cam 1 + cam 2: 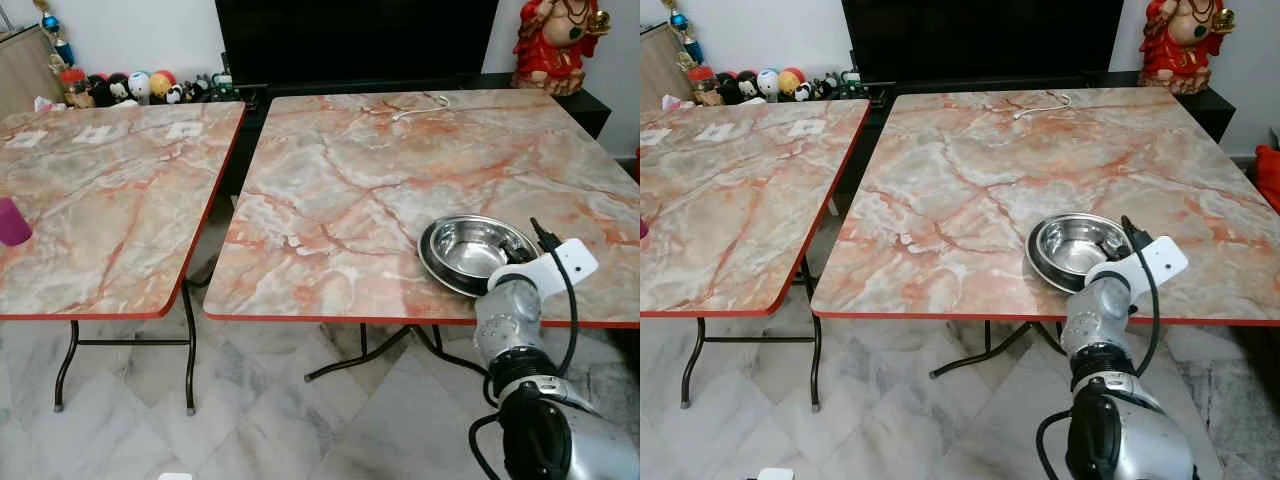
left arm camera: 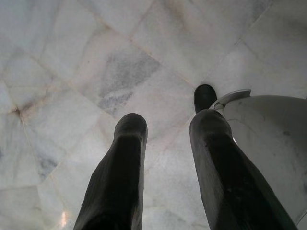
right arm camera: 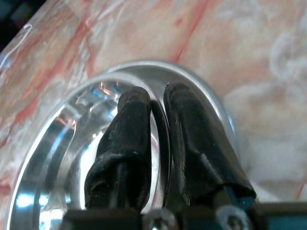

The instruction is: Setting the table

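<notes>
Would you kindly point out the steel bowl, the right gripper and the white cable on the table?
steel bowl (image 1: 470, 248): left eye view, inner bottom.
right gripper (image 3: 156, 103): right wrist view, midway between fingertips pinching the bowl's rim.
white cable (image 1: 420, 105): left eye view, middle of the cable.

2 marble-patterned tables (image 1: 330, 200) (side by side), 1 steel bowl (image 1: 475, 250).

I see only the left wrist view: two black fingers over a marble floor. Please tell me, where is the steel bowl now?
Observer: The steel bowl sits on the right-hand marble table, near its front edge.
Operator: Does the right gripper hold it?
Observer: Yes. The right gripper pinches the bowl's rim, one finger inside and one outside.
Operator: Is anything else on that table?
Observer: A white cable lies near its far edge.
</notes>
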